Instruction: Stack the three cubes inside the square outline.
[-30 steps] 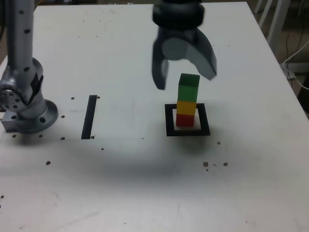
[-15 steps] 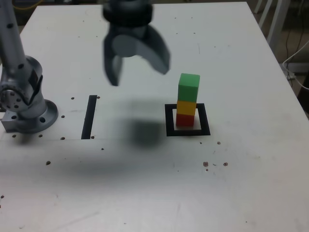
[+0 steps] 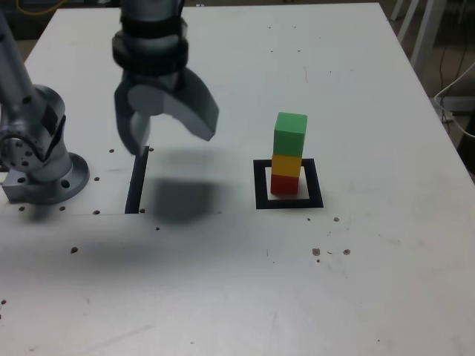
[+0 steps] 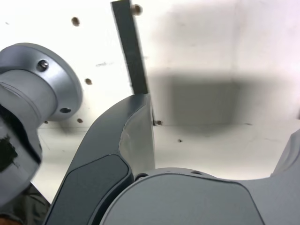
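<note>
**Tower built, claw parked off to the side**

At the far left of the exterior view sits the arm's round metal base (image 3: 41, 174), bolted to the white table (image 3: 237, 297); its place there explains why the arm reaches across from that side. Just right of it, in the middle left of the frame, a straight black tape stripe (image 3: 137, 179) lies on the table. It plays no part in the stack and reads as a mere marker.

Above the stripe's upper end hangs the gripper (image 3: 167, 132), jaws spread wide apart and holding nothing. The wrist view agrees: the stripe (image 4: 130, 47) and the base (image 4: 40, 82) lie below, with bare table between the fingers. Judged from this, the claw is empty because the last block is already placed.

Well apart from it, right of centre, stands the square outline (image 3: 289, 185). On its white middle rests the red cube (image 3: 284, 183), the yellow cube (image 3: 286, 164) on top of that, and the green cube (image 3: 290, 134) crowning both. The column looks upright and stands inside the frame, near its middle, so the task appears finished.
</note>
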